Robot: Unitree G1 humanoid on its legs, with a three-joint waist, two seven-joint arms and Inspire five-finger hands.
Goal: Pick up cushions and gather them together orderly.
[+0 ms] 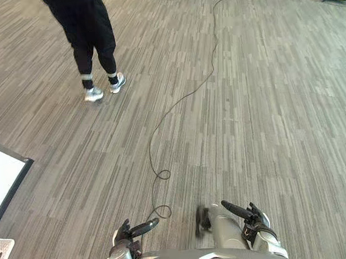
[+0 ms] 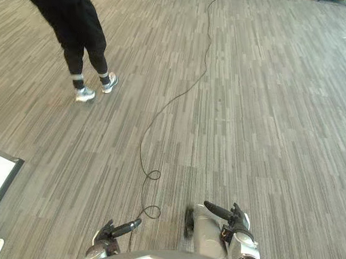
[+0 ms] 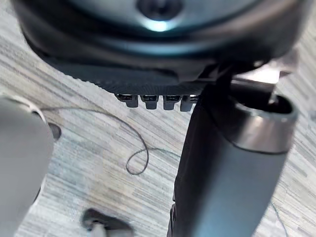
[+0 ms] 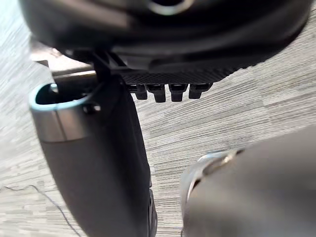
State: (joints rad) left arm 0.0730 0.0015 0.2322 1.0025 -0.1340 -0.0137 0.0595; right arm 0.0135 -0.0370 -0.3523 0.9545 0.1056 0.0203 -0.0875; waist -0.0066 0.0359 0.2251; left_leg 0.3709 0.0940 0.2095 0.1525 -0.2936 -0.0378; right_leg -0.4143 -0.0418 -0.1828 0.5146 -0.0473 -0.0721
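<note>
Grey striped carpet floor (image 1: 264,102) stretches ahead; person (image 1: 85,30) in dark trousers stands far left. Our left hand (image 1: 129,234) and right hand (image 1: 251,218) hang low, fingers relaxed, both empty. Where cushions lie we cannot tell. We judge gathering not yet begun, all pickups left.

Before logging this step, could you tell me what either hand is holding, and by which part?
Nothing: the left hand and the right hand hang empty above the floor.

Soft, even light over floor (image 1: 264,114), brightest at upper right. Faint shadow under person's shoes (image 1: 105,89). Small glint on left hand (image 3: 232,177), upper right.
</note>
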